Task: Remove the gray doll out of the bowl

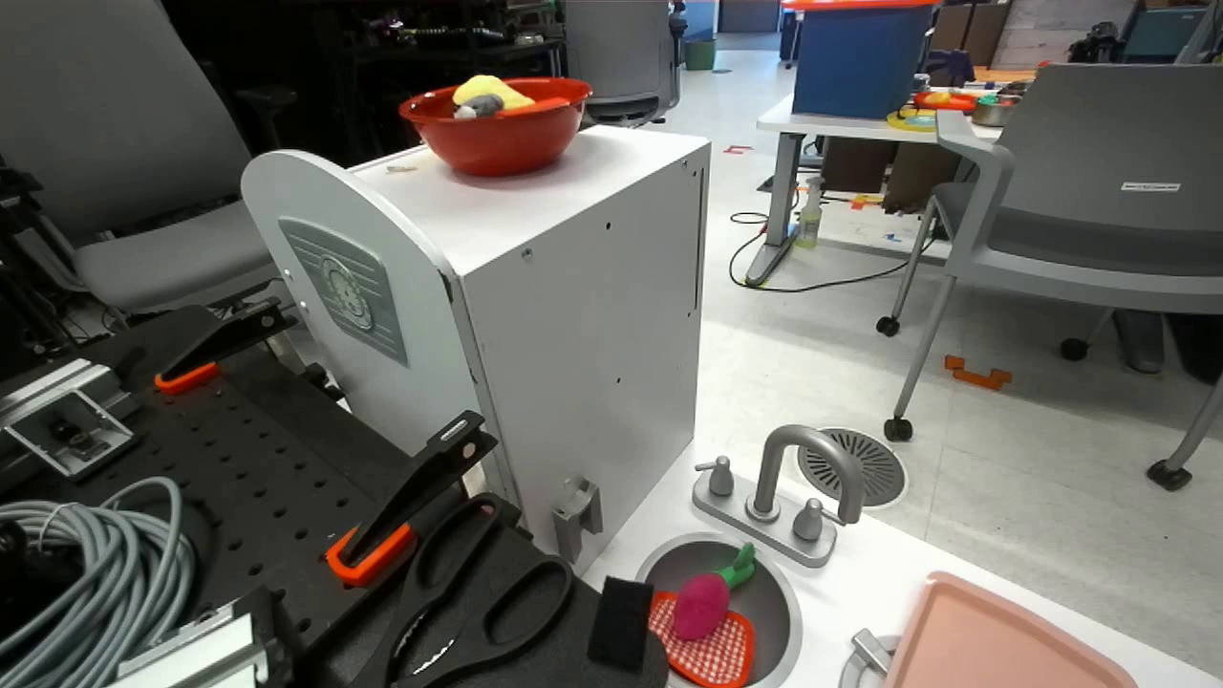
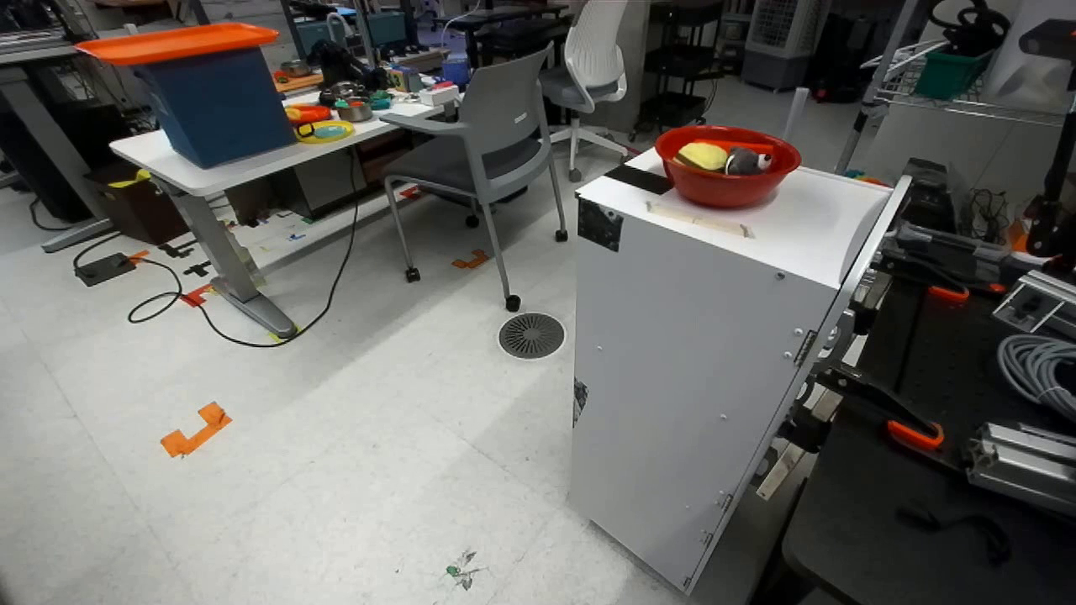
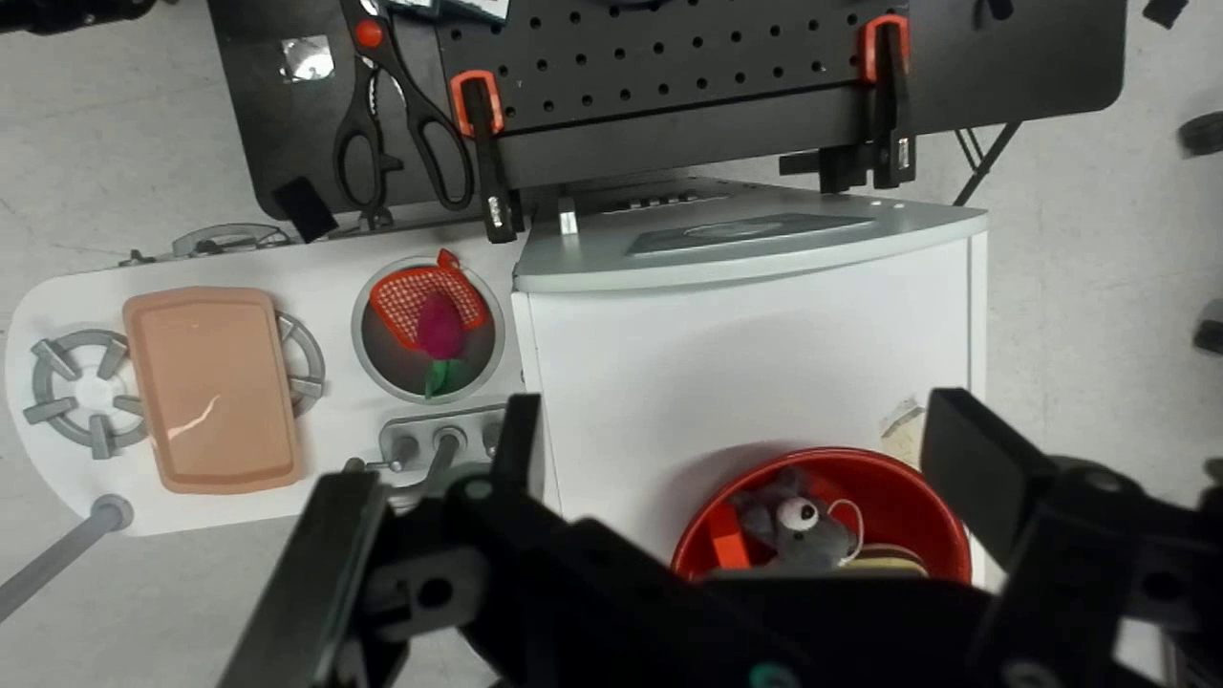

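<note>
Closest in, the gripper (image 3: 731, 440) is seen with its jaws spread wide, nothing pinched between them. And down below the prize is spotted: the gray doll (image 3: 810, 547), nestled in the bowl (image 3: 898, 492) and not yet touched! Something light and soft seems to be on offer here, the kind of plush that can be squashed without harm and is not likely to be lost to slipping; only a modest squeeze should be called for. The best hold is probably to be found straight across the middle of the body, with the thin pale cord (image 3: 861, 526) beside it kept out of the pinch, since that could be snagged.

Now the looks are taken in: grey, fuzzy-looking and lumpy, topped by a white ball like an eye, dotted dark. Its lower edge is partly hidden behind the gripper in the wrist view. It is flanked closely by an orange-red block (image 3: 728, 537) and, as is caught best in an exterior view, by a soft-looking yellow thing (image 2: 702, 157). Underneath, the whole lot is carried by the white worktop (image 3: 726, 363).
</note>
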`<move>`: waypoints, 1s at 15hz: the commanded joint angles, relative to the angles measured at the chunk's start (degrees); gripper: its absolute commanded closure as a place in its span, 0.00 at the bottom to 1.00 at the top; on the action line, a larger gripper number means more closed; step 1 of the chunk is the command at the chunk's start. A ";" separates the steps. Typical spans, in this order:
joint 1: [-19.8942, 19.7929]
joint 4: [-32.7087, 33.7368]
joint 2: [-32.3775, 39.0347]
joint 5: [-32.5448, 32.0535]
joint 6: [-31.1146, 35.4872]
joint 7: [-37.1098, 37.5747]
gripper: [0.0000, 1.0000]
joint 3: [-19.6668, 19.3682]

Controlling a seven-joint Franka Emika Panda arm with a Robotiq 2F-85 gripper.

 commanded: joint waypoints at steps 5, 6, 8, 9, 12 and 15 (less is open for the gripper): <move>0.70 3.49 6.22 -7.87 1.88 0.64 0.00 3.20; 0.91 3.36 6.68 -8.36 2.61 0.41 0.00 3.38; 1.47 2.88 7.40 -9.03 4.73 -0.59 0.00 3.59; 1.66 2.55 7.63 -9.53 6.12 -0.89 0.00 3.72; 2.22 1.70 8.39 -10.35 10.28 -2.09 0.00 3.97; 3.87 1.08 8.85 -5.68 12.90 -9.63 0.00 2.47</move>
